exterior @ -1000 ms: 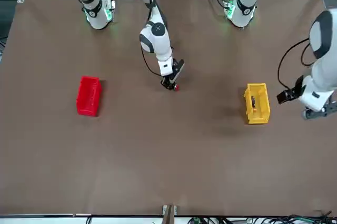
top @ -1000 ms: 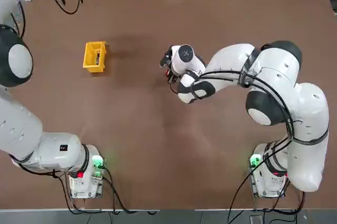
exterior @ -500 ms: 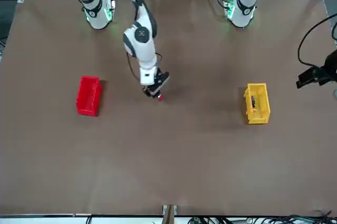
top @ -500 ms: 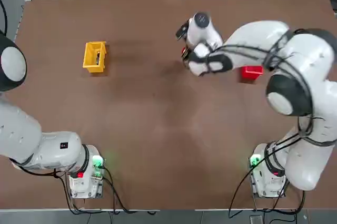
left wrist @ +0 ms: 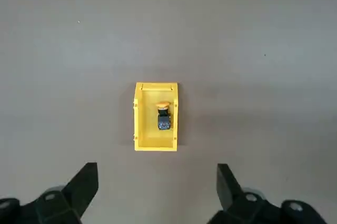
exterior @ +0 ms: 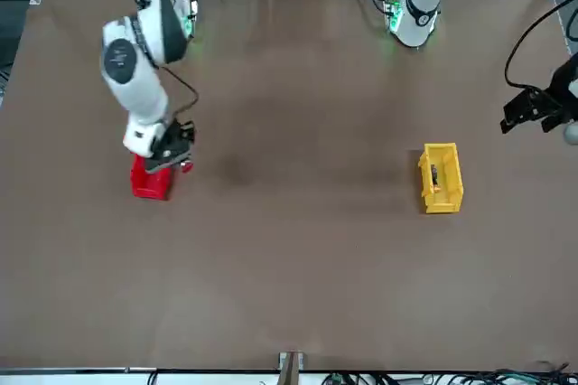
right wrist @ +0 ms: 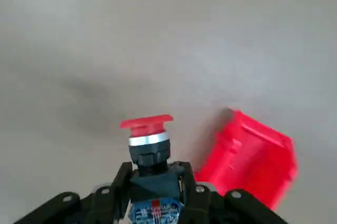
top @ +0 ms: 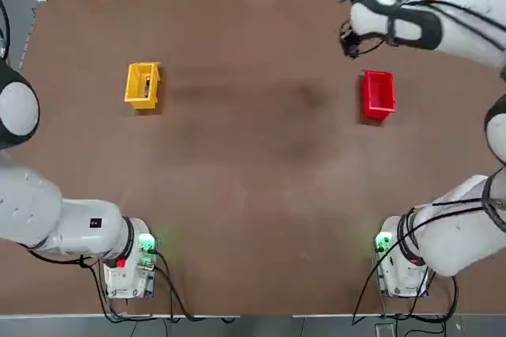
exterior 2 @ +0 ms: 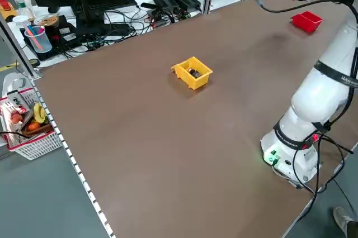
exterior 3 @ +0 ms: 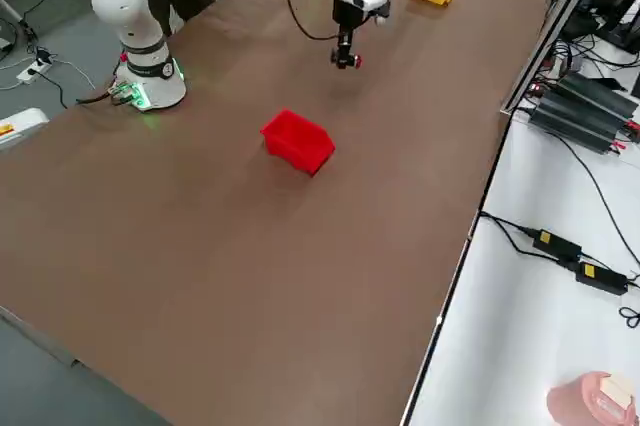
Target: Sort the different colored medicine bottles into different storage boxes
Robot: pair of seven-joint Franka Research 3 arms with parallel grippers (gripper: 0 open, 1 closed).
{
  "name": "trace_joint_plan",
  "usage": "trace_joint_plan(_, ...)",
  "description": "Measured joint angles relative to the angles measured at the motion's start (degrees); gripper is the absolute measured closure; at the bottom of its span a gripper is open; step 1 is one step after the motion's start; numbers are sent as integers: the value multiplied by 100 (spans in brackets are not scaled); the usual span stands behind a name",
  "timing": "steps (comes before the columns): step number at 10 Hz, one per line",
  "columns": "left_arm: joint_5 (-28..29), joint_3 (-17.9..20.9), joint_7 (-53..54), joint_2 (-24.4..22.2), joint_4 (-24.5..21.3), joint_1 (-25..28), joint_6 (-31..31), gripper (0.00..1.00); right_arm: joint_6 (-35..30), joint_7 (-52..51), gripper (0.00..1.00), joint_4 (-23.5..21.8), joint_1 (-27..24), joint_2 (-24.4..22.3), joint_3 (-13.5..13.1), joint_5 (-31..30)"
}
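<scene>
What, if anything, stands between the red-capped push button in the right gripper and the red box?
Nothing visible does. The right gripper holds the red-capped push button in the air close beside the red box, with only bare table around. The box looks empty.

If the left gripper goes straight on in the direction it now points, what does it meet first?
Probably the bare table. The open left gripper points down at it, and the yellow box, with the yellow-capped push button inside, appears slightly off that line, though depth is unclear.

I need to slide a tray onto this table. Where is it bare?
Bare: the wide stretch between the yellow box and the red box. Crowded: beside the red box, where the right gripper holds the red-capped push button.
</scene>
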Motion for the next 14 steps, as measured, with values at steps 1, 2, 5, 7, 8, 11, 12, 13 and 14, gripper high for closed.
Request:
trace_joint_plan(1,0,11,0,0,0,3,0,0,-2,-15,58,-172,-369,-25,-1,-39)
trace_joint_plan(2,0,17,52,0,2,6,-10,0,41,-19,58,-304,-712,-6,5,-47)
trace_joint_plan(5,0,16,183,-1,2,-1,-32,0,235,-33,58,-528,-1508,58,11,-51)
trace_joint_plan(7,0,9,263,-1,3,-4,-32,0,747,-28,58,-846,-1583,223,27,-50)
trace_joint_plan(8,0,7,318,-1,4,-5,-32,0,956,-19,58,-993,-1583,331,50,-48)
trace_joint_plan(11,0,4,369,-5,8,-5,-32,0,1039,6,58,-1098,-1583,404,74,-43)
trace_joint_plan(12,0,9,369,-12,11,-4,-32,0,1039,15,58,-1099,-1583,404,79,-43)
trace_joint_plan(13,0,13,369,-18,12,-4,-32,0,1039,22,57,-1099,-1583,404,83,-42)
trace_joint_plan(14,0,15,369,-18,12,-4,-32,0,1039,29,45,-1099,-1583,404,86,-41)
